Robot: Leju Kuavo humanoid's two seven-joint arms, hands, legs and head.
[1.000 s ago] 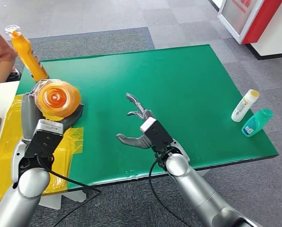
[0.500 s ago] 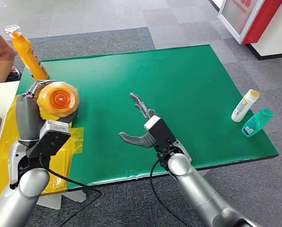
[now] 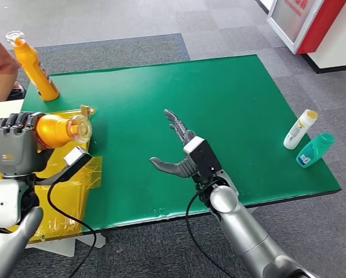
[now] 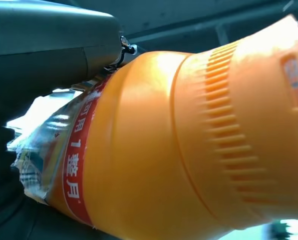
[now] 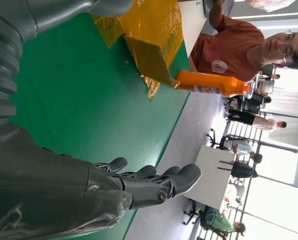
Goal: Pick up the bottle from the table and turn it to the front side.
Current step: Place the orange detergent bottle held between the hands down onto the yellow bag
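The left hand (image 3: 14, 146) grips the orange bottle (image 3: 59, 130) lying sideways over the bench's (image 3: 232, 104) left edge (right hand (image 3: 179, 152) spread, holding nothing).

The table (image 3: 232, 110) has a plain green top. The bottle (image 3: 59, 130) held in the grey left hand (image 3: 14, 152) is orange, with a red band of white lettering on its label. A second bottle (image 3: 32, 63) standing near the far edge is orange too. Yellow film (image 3: 79, 174) covers the near corner. A white bottle (image 3: 300, 129) with a yellow cap lies beside a teal one (image 3: 316, 149). The right hand (image 3: 179, 153) is dark grey.
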